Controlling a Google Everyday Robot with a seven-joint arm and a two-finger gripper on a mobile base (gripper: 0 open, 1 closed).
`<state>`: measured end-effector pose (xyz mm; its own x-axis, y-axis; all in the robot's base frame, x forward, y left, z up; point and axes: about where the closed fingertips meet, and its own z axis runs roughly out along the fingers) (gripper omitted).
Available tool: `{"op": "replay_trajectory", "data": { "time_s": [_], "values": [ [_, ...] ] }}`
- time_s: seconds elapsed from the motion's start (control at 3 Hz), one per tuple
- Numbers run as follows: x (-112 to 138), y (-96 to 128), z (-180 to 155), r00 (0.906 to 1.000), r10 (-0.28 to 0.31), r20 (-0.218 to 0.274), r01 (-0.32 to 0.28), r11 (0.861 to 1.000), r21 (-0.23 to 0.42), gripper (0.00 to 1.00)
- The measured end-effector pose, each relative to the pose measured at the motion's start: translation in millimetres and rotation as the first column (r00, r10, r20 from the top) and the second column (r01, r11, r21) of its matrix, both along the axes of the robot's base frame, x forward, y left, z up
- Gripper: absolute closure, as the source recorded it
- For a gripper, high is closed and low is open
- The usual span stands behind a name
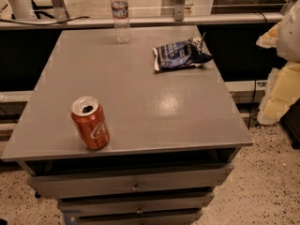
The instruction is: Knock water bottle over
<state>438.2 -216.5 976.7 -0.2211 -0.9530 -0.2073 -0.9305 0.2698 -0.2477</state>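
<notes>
Clear plastic water bottle (120, 14) stands upright, long axis vertical, at the far edge of the grey table (140, 102); I see my right gripper at the right edge of the frame, open and pointing nearly straight down.

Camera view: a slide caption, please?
Water bottle stands upright at the far edge of the cabinet, soda can in front; claw in view at right.

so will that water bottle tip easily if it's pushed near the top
Probably: the water bottle stands tall and slim near the far edge of the table. Being round, it may roll once down. The tool is in view.
</notes>
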Motion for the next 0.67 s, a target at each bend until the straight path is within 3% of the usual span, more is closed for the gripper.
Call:
{"op": "replay_trajectory", "data": {
  "time_s": [0.33,0.67],
  "values": [
    [0,0,0,1.0000,0.000,0.000,0.000,1.000,0.000,0.00],
    [39,23,3,0.9980,0.014,0.062,-0.018,0.997,0.074,0.00]
  ]
}}
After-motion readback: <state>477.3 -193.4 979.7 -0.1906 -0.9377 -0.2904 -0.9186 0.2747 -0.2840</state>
